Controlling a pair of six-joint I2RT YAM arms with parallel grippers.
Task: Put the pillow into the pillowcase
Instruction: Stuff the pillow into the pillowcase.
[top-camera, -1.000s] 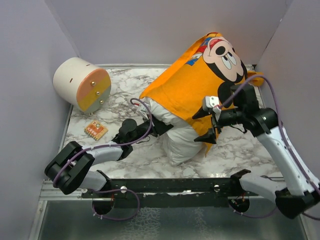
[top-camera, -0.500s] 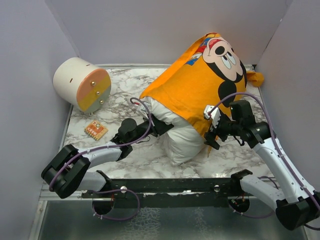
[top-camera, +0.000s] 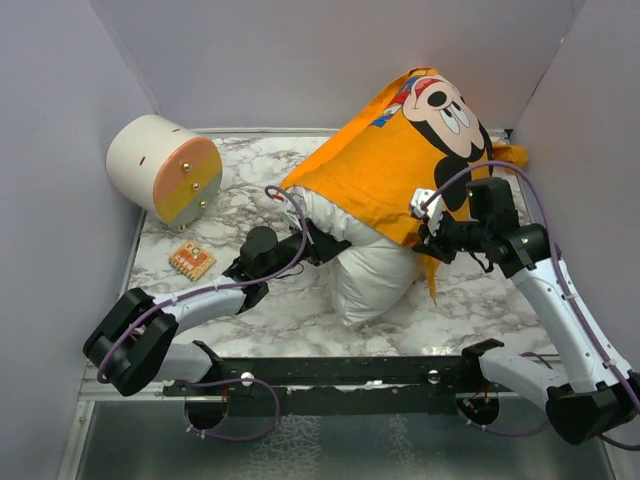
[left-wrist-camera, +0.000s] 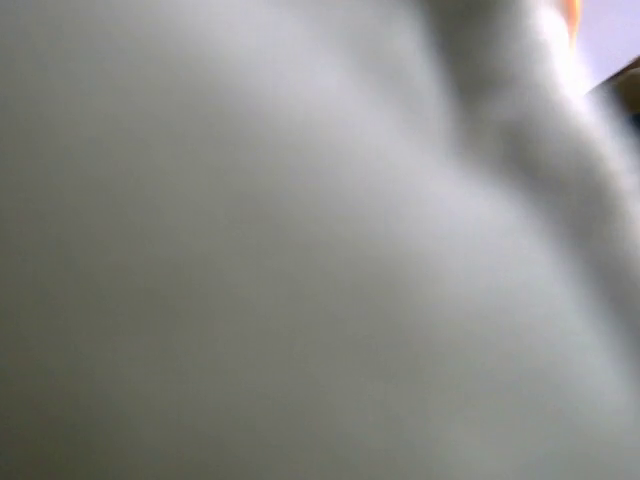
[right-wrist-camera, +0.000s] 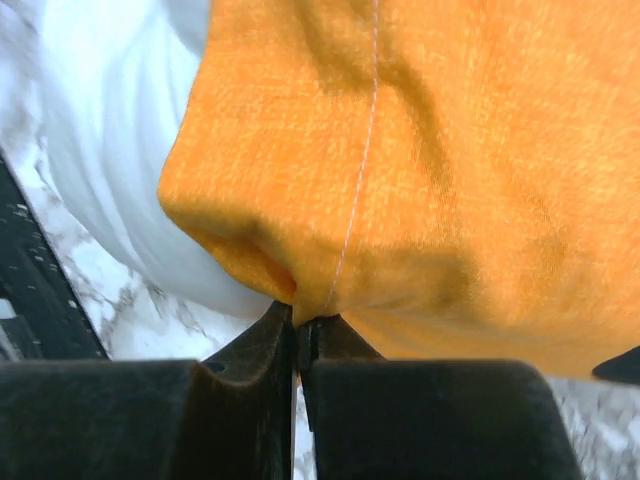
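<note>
Between the tips of the right gripper (right-wrist-camera: 298, 325), the hem of the pillowcase (right-wrist-camera: 420, 150) is pinched, jaws nearly touching. Just left of that claw the pillow (top-camera: 372, 280) protrudes from the case. The left gripper (top-camera: 318, 243), jaws narrow, presses into its far side; whether it grips anything is not discernible.

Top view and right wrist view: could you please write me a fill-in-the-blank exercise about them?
The pillowcase covers the far part of the white ____.
The ____ pincer is shut on the pillowcase's edge.
The cylinder sits in the table's far ____ corner.
Missing words: pillow; right; left.
</note>
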